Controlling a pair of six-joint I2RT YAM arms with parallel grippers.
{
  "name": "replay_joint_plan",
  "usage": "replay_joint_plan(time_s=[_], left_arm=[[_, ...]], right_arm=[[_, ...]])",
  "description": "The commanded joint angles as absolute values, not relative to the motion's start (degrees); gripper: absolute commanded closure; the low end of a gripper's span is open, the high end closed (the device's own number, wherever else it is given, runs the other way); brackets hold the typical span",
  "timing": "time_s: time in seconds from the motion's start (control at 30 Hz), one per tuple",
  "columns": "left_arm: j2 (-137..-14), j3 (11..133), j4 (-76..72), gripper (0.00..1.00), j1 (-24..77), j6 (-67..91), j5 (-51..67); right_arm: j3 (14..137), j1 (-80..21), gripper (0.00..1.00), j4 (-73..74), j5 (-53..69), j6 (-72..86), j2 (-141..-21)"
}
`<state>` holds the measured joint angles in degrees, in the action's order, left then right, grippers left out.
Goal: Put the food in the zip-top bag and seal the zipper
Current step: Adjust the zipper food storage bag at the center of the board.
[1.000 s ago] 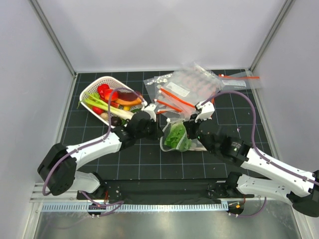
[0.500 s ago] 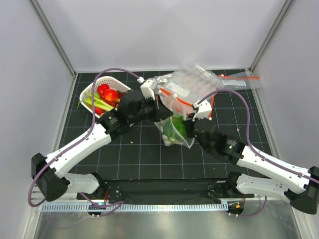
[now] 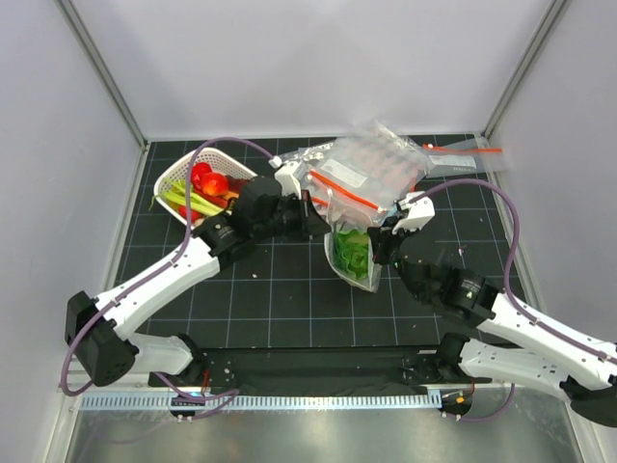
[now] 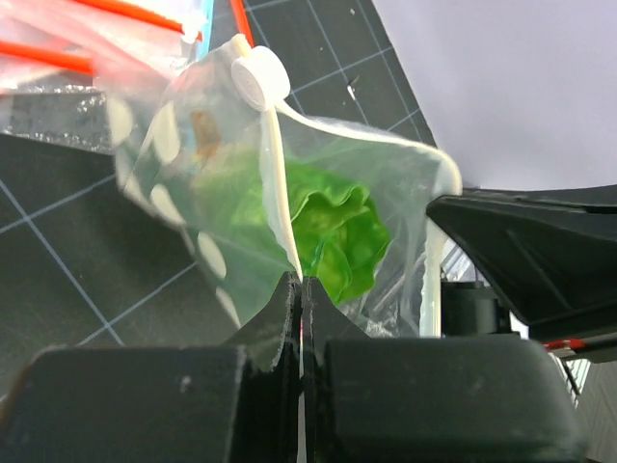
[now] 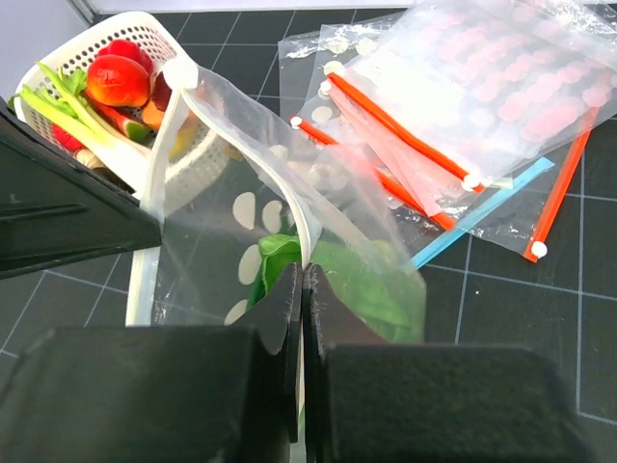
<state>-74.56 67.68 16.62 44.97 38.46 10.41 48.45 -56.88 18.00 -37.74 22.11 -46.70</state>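
Two pinches I held, left gripper (image 4: 300,282) and right gripper (image 5: 303,272) clamping the zipper (image 4: 280,183), lettuce (image 4: 337,230) inside bag (image 4: 164,154).

Robotics lab, test cell: plain white panel walls (image 3: 289,68) framed by bare aluminium posts (image 3: 104,82) close round the black mat ruled with a pale grid (image 3: 280,299) where I work. My white-and-black left arm (image 3: 159,289) and right arm (image 3: 540,333) are bolted at the near edge, above a slotted grey cable duct (image 3: 289,401), with a purple cable (image 3: 520,241) looping off each. A white plastic basket (image 3: 193,157) holds toy produce.
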Motion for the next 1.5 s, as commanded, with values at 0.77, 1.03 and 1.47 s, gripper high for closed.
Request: replay_joint_plan(time_s=[0.77, 1.03, 1.47], left_arm=[[-58.2, 58.4, 16.9, 0.0, 29.4, 49.3, -20.2], [-69.5, 73.9, 22.5, 0.0, 20.8, 37.5, -22.5], [-93.1, 91.7, 32.6, 0.0, 12.0, 22.8, -22.8]], right_arm=[[46.2, -56.8, 0.99, 11.0, -40.6, 22.7, -49.9], [46.2, -56.8, 0.99, 10.6, -39.7, 22.7, -50.5], [46.3, -56.8, 0.99, 11.0, -38.9, 22.9, -50.4]])
